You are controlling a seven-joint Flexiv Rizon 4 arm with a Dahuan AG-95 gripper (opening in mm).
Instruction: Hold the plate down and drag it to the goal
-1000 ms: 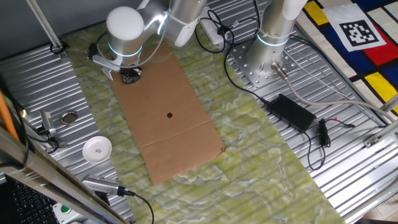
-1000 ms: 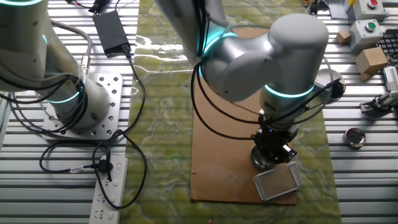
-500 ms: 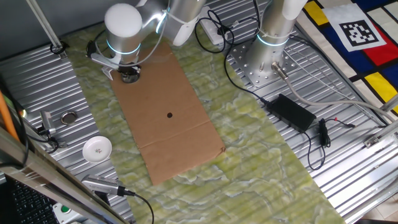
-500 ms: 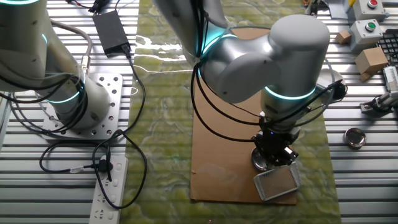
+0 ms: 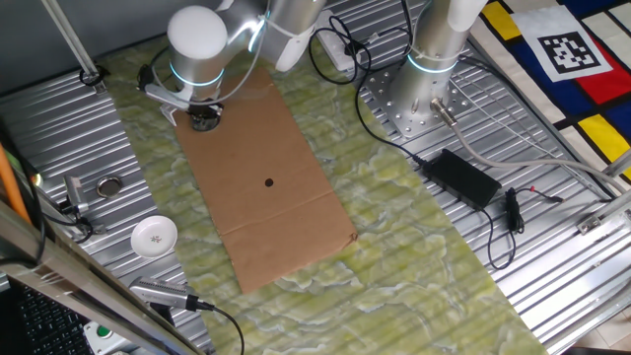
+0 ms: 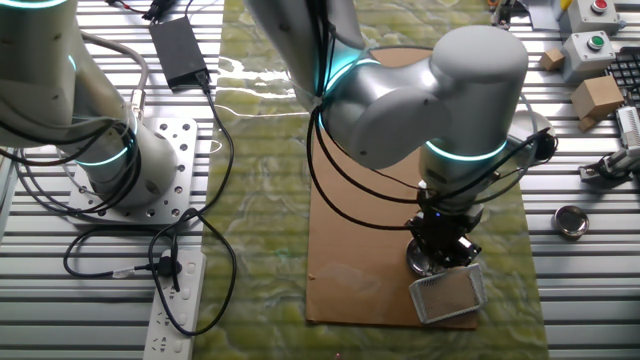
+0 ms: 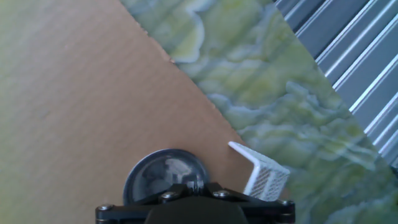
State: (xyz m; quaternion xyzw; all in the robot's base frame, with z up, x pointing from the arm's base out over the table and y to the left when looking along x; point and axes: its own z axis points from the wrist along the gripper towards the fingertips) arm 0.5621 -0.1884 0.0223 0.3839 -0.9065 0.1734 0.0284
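The plate [image 7: 163, 173], a small silvery disc with a dark centre, lies on the cardboard near its corner, and it also shows in the other fixed view [image 6: 421, 262]. My gripper [image 7: 188, 184] is shut and its fingertips press down on the plate's near side. The goal [image 7: 264, 174], a white angular bracket, sits just to the right of the plate, close to touching it. In the other fixed view the goal [image 6: 447, 295] lies just below my gripper [image 6: 441, 250]. In one fixed view my gripper [image 5: 205, 116] hides most of the plate.
The brown cardboard sheet [image 5: 266, 187] lies on a green mat [image 5: 414, 256] and has a black dot [image 5: 269, 181]. A white round dish [image 5: 154, 237] and another metal ring [image 5: 108, 184] are at the left. A power adapter [image 5: 468, 177], cables and a second arm's base [image 5: 424, 99] are at the right.
My gripper and the plate under it have crept very slightly toward the white bracket. Nothing else has moved.
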